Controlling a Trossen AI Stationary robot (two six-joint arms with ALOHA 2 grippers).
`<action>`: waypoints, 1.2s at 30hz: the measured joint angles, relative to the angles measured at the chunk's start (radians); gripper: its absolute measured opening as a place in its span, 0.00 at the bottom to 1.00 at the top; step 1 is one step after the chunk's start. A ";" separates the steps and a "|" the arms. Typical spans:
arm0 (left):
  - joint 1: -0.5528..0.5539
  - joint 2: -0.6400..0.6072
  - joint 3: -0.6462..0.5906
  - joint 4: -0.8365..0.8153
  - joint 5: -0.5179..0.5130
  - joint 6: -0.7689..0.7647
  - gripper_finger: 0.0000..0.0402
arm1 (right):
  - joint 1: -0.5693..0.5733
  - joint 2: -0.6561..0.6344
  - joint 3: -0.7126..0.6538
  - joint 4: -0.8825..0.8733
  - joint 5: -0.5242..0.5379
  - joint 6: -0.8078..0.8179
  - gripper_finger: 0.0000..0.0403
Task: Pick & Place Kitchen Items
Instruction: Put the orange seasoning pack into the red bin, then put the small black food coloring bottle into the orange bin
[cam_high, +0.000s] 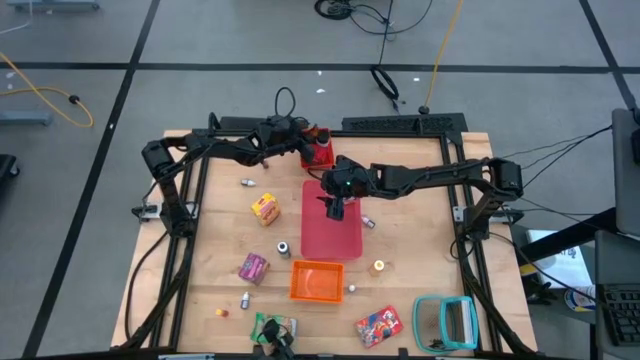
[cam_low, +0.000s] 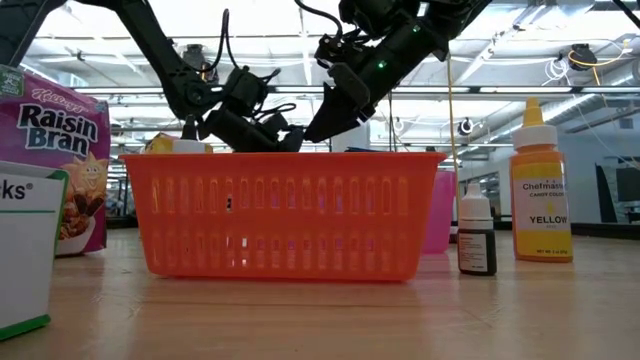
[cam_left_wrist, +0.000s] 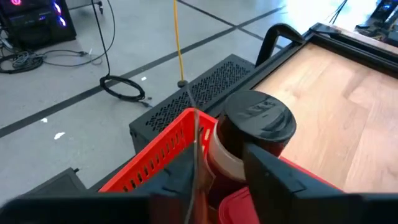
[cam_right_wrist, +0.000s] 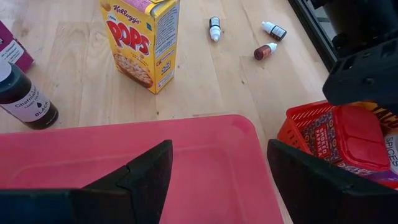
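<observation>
My left gripper (cam_high: 312, 148) is at the table's far side over a small red bin (cam_left_wrist: 163, 154), opening beside a jar with a dark lid (cam_left_wrist: 258, 121). My right gripper (cam_right_wrist: 217, 168) hovers open and empty over the pink tray (cam_right_wrist: 124, 155) at mid-table (cam_high: 335, 205). A yellow Pops carton (cam_right_wrist: 142, 38) stands on its base left of the tray. A dark bottle (cam_right_wrist: 25, 93) stands near it. A pink-purple carton (cam_high: 253, 267), a red packet (cam_high: 378, 324), a green packet (cam_high: 270, 325) and tiny bottles (cam_right_wrist: 214, 28) lie on the table. My left gripper has the jar's pale body (cam_left_wrist: 224, 155), just below the dark lid, beside its two fingers (cam_left_wrist: 186, 177). The lid end stands out beyond the fingertips. The jar stands inside the red bin. Its lower end is hidden by the fingers.
The red bin (cam_right_wrist: 336, 140) holds a red-lidded container and a spice packet. An orange basket (cam_high: 317, 281) stands at the tray's near end, a teal-framed object (cam_high: 445, 320) at the near right corner. A Raisin Bran box (cam_low: 50, 150) and a yellow bottle (cam_low: 540, 190) flank the basket.
</observation>
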 joint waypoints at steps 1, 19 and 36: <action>0.000 -0.003 0.000 -0.001 0.000 0.000 0.37 | 0.000 0.000 0.000 0.000 0.000 0.000 0.63; -0.052 -0.291 0.000 -0.354 0.000 0.024 0.50 | 0.010 -0.044 0.001 -0.056 0.007 -0.038 0.63; -0.216 -0.403 0.000 -0.519 -0.009 0.023 0.50 | 0.059 -0.402 -0.292 -0.207 0.136 0.039 0.63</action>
